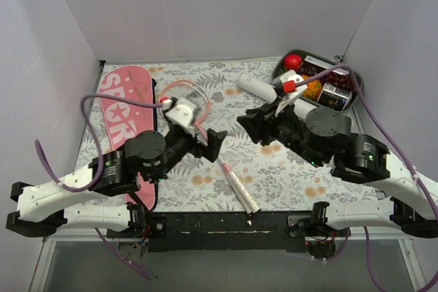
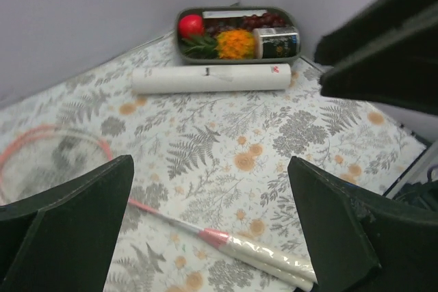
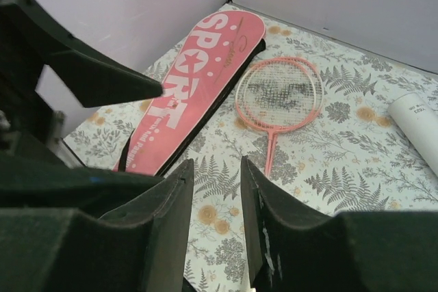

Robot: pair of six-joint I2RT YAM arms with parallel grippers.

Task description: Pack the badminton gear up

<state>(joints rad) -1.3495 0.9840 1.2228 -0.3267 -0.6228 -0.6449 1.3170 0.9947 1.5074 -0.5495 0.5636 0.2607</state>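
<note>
Floral-clothed table (image 1: 280, 182) between plain walls (image 1: 205, 5): packing not yet begun, nothing gripped.
Left gripper (image 2: 209, 169) stands wide apart; right gripper (image 3: 215, 169) shows a narrow gap, nothing between. Rackets lie loose, heads toward 11 o'clock, handles toward 6; bag (image 1: 123, 107) flat at 10; tube (image 2: 211, 78) at 1. Shuttlecock not seen. Judged next: the rackets need a grasp and the bag mouth opening.

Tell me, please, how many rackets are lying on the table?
2. The pink rackets lie one on top of the other on the table between the pink bag and the white tube, handles toward the near edge. Another could be hidden inside the bag; I cannot tell.
</note>
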